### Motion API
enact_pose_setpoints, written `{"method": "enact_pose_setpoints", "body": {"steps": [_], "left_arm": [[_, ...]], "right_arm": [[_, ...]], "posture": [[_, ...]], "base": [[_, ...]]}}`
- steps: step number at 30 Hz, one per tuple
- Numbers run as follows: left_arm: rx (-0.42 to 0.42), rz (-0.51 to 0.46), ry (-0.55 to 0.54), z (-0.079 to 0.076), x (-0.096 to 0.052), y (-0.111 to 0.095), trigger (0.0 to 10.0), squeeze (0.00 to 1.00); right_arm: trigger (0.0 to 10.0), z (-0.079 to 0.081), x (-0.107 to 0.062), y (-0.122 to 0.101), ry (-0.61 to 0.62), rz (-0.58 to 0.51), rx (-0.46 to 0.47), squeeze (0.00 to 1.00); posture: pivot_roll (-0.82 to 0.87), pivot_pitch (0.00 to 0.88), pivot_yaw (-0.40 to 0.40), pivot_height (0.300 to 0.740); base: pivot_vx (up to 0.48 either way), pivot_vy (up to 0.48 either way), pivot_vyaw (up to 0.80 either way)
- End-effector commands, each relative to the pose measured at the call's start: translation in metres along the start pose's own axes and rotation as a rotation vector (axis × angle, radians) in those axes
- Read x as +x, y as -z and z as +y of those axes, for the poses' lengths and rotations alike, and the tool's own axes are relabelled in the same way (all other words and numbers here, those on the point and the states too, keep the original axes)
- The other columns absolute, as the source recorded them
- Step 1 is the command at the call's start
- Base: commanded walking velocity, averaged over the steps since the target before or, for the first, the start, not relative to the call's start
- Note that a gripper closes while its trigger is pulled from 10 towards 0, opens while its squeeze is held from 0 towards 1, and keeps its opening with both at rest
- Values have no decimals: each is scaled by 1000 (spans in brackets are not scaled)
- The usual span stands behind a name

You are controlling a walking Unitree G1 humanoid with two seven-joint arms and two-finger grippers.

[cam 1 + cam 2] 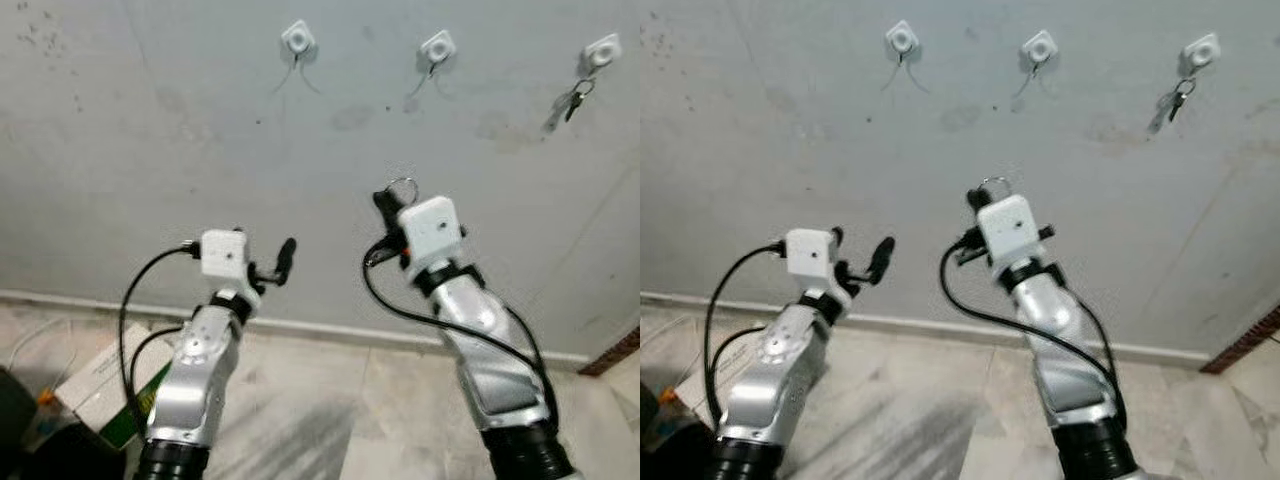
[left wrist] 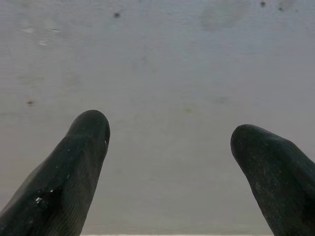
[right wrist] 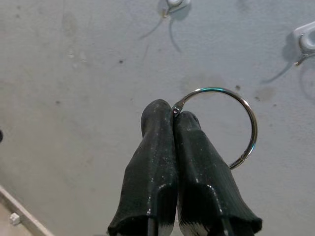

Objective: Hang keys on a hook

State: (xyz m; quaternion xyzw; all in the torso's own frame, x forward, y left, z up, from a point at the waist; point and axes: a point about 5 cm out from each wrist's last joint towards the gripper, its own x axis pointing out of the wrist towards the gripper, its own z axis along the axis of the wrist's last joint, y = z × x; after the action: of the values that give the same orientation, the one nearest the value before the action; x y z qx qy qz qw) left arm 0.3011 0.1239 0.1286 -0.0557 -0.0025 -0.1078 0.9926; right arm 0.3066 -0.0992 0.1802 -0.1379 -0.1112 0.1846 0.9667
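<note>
Pinching key ring (image 3: 224, 128), right gripper (image 3: 173, 114) fully closed.
Below the middle hook (image 1: 437, 46); my left gripper (image 2: 170, 135) spread wide, empty.

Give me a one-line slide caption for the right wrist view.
Right tool shut on a key ring, held up toward a grey wall with two hooks above.

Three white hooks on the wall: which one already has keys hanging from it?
The rightmost hook, on the robot's right: a bunch of keys hangs below it. The middle hook and left hook carry none.
</note>
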Motion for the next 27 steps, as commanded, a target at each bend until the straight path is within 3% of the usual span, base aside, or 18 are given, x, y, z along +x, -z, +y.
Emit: {"method": "enact_pose_setpoints", "body": {"steps": [1,8,16,27], "left_arm": [[-5,2,25,-7,1,1,10000,0],[-14,0,24,-9,2,1,10000,0],[-50,-8,19,-11,2,3,10000,0],[-43,-62,19,-12,12,-4,10000,0]], "right_arm": [[10000,-6,-1,-1,15,-3,-14,0],[10000,-7,0,-2,12,-5,-22,0],[10000,-9,0,-2,2,-3,-36,0],[10000,-3,6,-5,-69,9,-83,0]], "posture": [[-52,52,47,740],[-59,48,41,740],[-73,40,24,740],[-85,19,-74,740]], "base": [[0,-446,0],[0,-432,0],[0,0,0],[0,0,0]]}}
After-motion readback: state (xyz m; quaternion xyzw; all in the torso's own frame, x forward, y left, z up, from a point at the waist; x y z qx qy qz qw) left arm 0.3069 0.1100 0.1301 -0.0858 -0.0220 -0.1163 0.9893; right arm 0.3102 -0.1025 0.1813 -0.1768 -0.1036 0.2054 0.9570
